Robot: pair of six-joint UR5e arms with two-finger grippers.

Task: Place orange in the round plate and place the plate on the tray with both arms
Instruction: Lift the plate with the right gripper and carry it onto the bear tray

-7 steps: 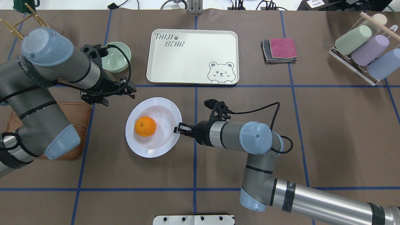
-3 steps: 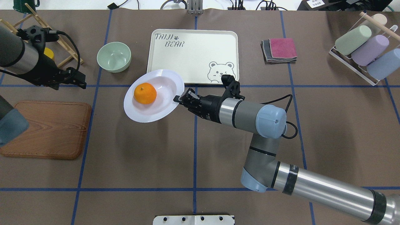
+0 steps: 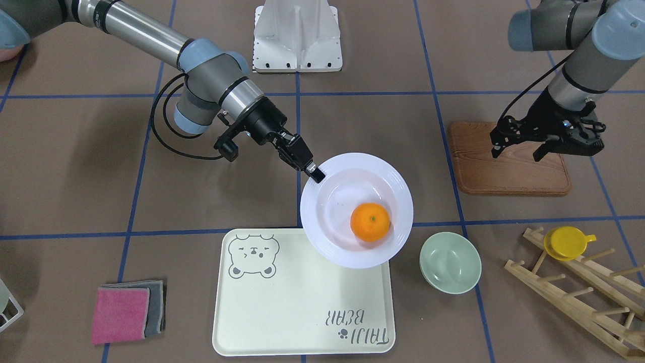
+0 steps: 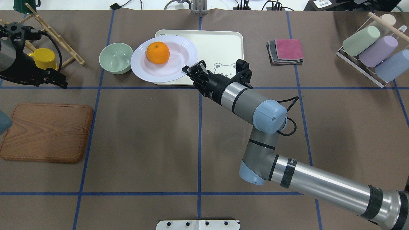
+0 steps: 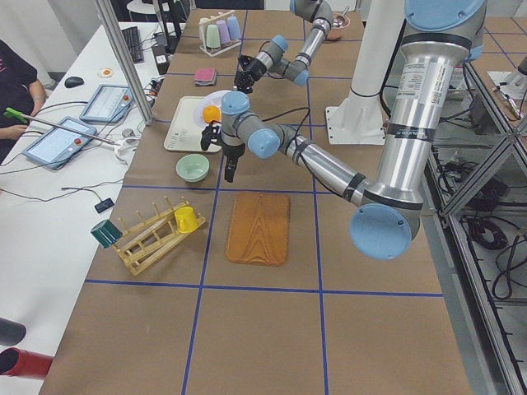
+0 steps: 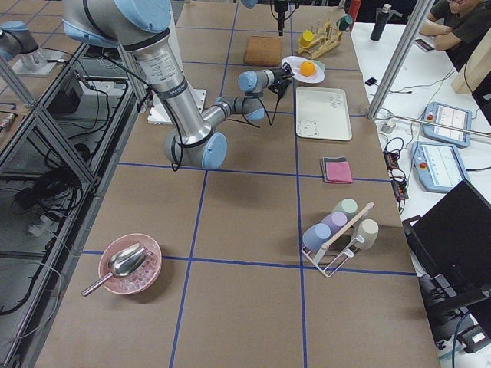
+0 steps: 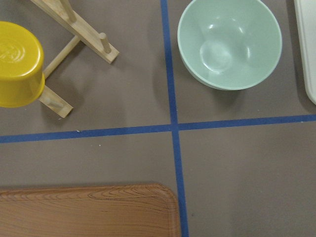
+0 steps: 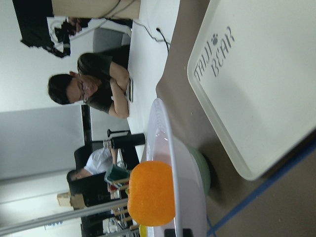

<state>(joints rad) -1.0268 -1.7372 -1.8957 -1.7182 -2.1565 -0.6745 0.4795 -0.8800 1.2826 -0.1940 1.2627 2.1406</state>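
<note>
The white round plate (image 4: 172, 68) hangs lifted over the near-left corner of the cream tray (image 4: 220, 48), overhanging the tray's left edge. The orange (image 4: 158, 52) rests in its sunken centre. My right gripper (image 4: 189, 71) is shut on the plate's rim. In the front-facing view the plate (image 3: 332, 201), the orange (image 3: 370, 222) and the right gripper (image 3: 316, 175) sit above the tray (image 3: 297, 302). My left gripper (image 3: 519, 151) hangs open and empty above the wooden board's far edge, well away from the plate; it also shows at the left edge of the overhead view (image 4: 59, 83).
A pale-green bowl (image 4: 116, 58) stands just left of the plate. A wooden board (image 4: 46, 132) lies near left, and a wooden rack with a yellow cup (image 4: 44, 59) far left. Folded cloths (image 4: 286, 51) and a rack of cups (image 4: 372, 51) are to the right.
The right arm has lifted the plate with the orange off the table and carried it away from the robot, over the tray's corner. The left arm has drawn back to the left.
</note>
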